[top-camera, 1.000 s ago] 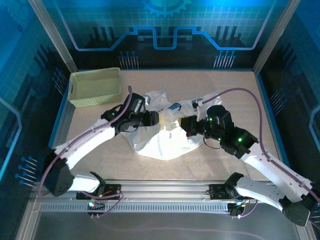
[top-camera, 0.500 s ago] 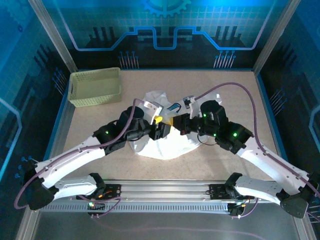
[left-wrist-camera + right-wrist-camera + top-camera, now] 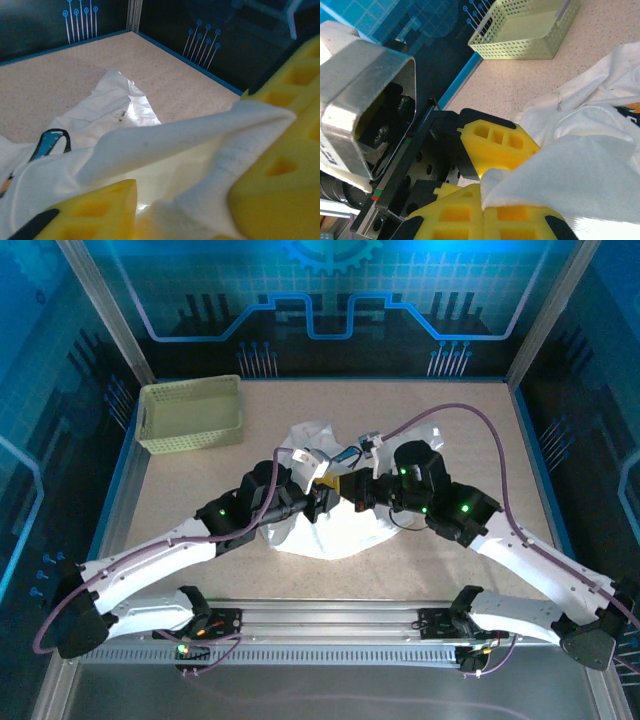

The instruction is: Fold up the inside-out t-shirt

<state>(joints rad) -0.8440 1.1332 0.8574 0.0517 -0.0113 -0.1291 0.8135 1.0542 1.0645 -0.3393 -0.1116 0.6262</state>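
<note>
t-shirt (image 3: 332,535): crumpled heap at table (image 3: 470,430) centre; print towards far edge, long axis unclear
my right jaws: pinched tight on a t-shirt fold
my left jaws: fold between them, can't tell if clamped
basket (image 3: 190,412): far-left, well apart

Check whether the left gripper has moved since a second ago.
Yes: the left gripper shifted right, away from the basket, toward the right gripper over the t-shirt.

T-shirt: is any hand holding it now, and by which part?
The right hand is shut on a folded edge of the t-shirt. The left hand straddles a raised fold; whether it pinches it cannot be told.
</note>
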